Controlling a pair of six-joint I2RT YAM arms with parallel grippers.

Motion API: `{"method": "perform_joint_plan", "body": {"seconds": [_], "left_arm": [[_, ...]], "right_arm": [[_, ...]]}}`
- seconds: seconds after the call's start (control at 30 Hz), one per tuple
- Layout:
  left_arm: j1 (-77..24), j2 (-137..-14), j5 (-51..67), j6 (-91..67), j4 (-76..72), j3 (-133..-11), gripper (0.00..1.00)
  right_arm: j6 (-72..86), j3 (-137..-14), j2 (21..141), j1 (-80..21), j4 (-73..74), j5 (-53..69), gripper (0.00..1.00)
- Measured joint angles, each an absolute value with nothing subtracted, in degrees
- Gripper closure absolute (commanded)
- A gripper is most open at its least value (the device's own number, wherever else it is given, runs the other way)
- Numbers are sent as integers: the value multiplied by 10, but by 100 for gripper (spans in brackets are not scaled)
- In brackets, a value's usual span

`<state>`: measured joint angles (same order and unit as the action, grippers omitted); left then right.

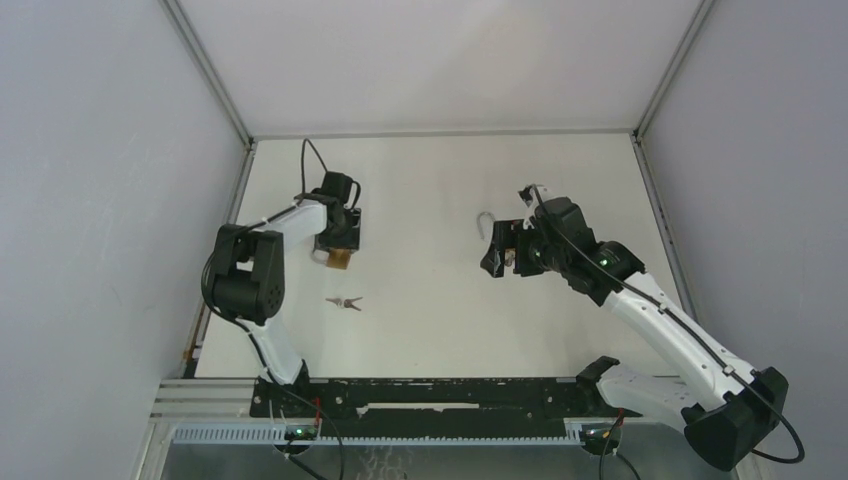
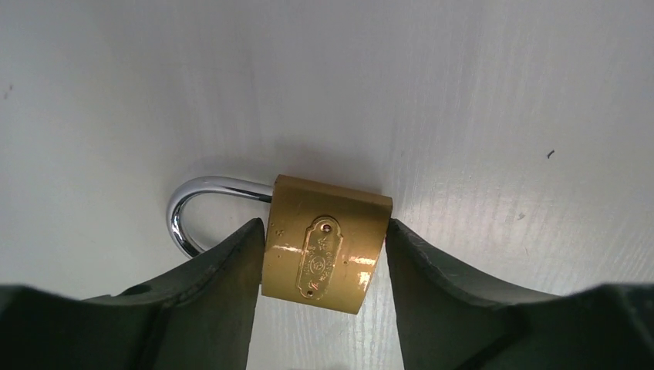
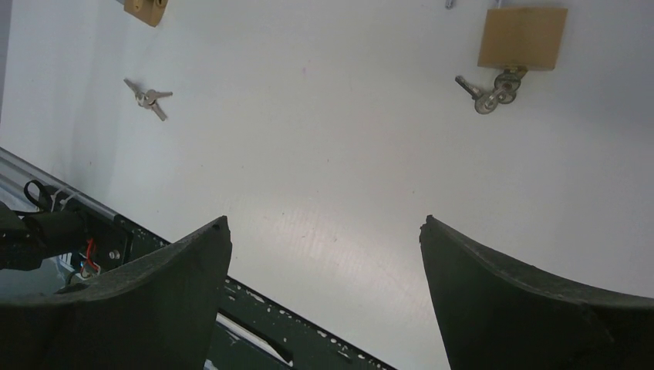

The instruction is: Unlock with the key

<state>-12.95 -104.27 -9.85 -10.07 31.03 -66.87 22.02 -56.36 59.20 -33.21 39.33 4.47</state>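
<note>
Two brass padlocks: the left padlock (image 2: 324, 243) and the right padlock (image 3: 522, 37), each with one chrome shackle. Two bunches of small silver keys: the loose key bunch (image 1: 344, 302) holds two or three keys, too small to tell which. The second key bunch (image 3: 490, 89), at the right padlock, is too tangled to count. Two robot arms, each with one gripper: the left gripper (image 2: 324, 231) and the right gripper (image 3: 324, 220), with two fingers apiece. One white bench (image 1: 450, 330).
</note>
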Motion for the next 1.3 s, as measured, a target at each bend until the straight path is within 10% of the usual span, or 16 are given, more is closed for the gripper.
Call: {"method": "perform_joint_plan", "body": {"seconds": [1.3], "left_arm": [[-455, -1025, 79, 13, 271, -658, 45]], "right_arm": [[248, -538, 434, -332, 482, 53, 4]]}}
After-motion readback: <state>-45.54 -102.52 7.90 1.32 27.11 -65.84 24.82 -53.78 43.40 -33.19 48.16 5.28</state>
